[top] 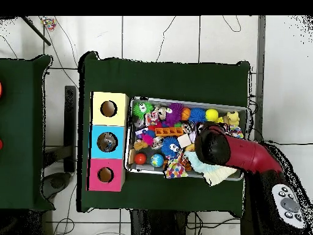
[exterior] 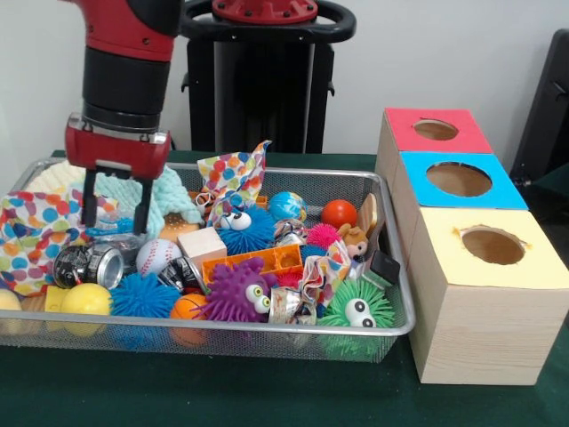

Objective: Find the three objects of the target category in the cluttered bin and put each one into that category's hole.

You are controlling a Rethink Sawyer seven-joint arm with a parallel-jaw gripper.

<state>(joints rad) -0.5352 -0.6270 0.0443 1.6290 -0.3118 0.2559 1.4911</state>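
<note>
- A table covered in dark green cloth (exterior: 222,391) is seen, with a wire mesh bin (exterior: 267,336) lying on it and a row of three wooden boxes just beside the bin.
- The bin's long axis is laid across the front view, side to side; the row of boxes runs away from the camera at the bin's right end.
- Three boxes are counted, each with one round hole facing up: a yellow-topped box (exterior: 524,267) nearest, a blue-topped box (exterior: 413,182) in the middle, a red-topped box (exterior: 400,124) farthest.
- Among the clutter in the bin are counted: one baseball (exterior: 158,255), one yellow ball (exterior: 85,299), one red ball (exterior: 339,213), one globe-patterned ball (exterior: 287,206), one wooden block (exterior: 202,244) and one orange plastic tray piece (exterior: 258,263).
- Among the spiky creatures are counted: a purple one (exterior: 236,292), a green one (exterior: 358,309), a blue one with eyes (exterior: 244,227), a plain blue one (exterior: 142,295) and a small pink one.
- The gripper (exterior: 116,216) is held over the bin's left end, its two black fingers (exterior: 89,200) spread apart and pointing down at a slight tilt.
- Nothing is seen pinched between the fingers; whether their tips touch the polka-dot cloth (exterior: 31,233) or the teal knitted fabric (exterior: 169,196) cannot be told.
</note>
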